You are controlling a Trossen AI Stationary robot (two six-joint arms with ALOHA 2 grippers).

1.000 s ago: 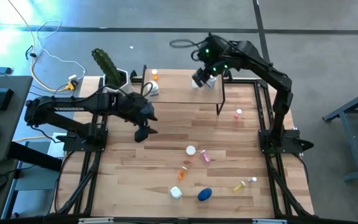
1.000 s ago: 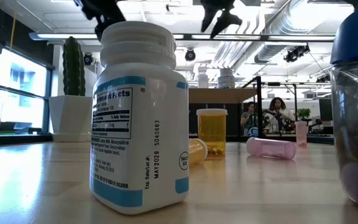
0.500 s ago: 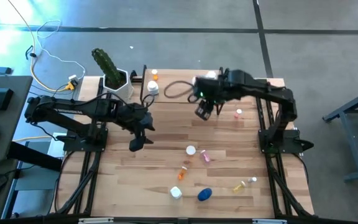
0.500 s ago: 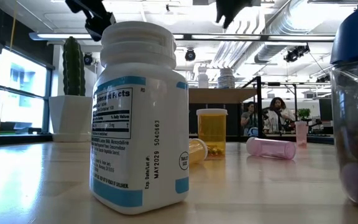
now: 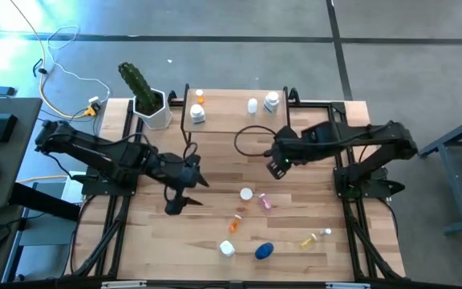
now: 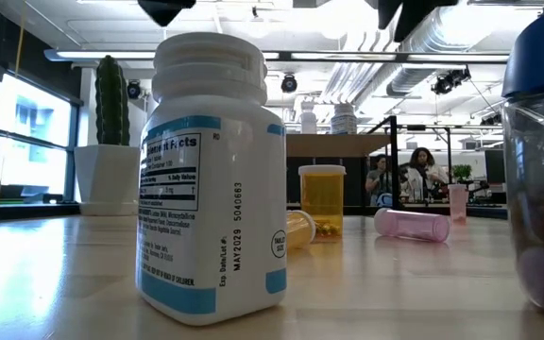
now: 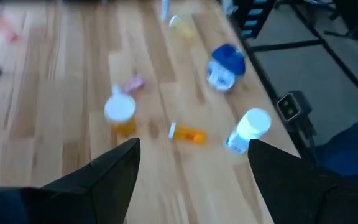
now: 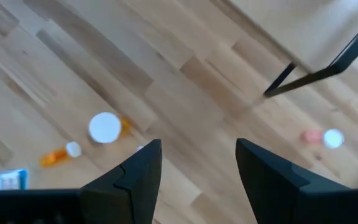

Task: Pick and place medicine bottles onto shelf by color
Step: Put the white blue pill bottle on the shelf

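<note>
since a second ago the right gripper [image 5: 277, 167] has swung back from the shelf [image 5: 231, 120] to mid-table, leaving two white bottles on the shelf's right end, and the left gripper [image 5: 176, 202] has slid a little toward the loose bottles. both pincers are released and hold nothing; each wrist view shows bare wood between its fingers.

on the shelf: an orange bottle [image 5: 199, 97] and a white one [image 5: 197, 116] at the left end, a white bottle [image 5: 252, 105] and a bigger white jar [image 5: 272, 100] at the right. still on the table [image 5: 215, 160]: a white-capped yellow bottle [image 5: 246, 194] standing, a pink bottle [image 5: 264, 201] beside it, an orange one [image 5: 236, 221] lying down, a white bottle [image 5: 227, 249], the blue jar [image 5: 264, 251], a yellowish one [image 5: 310, 239], and a small pink one [image 5: 308, 146] near the shelf's right legs.

the white-capped bottle stands upright just ahead of the right gripper, toward the table's front, so that arm looks nearer; a straight drop over the cap should do
</note>
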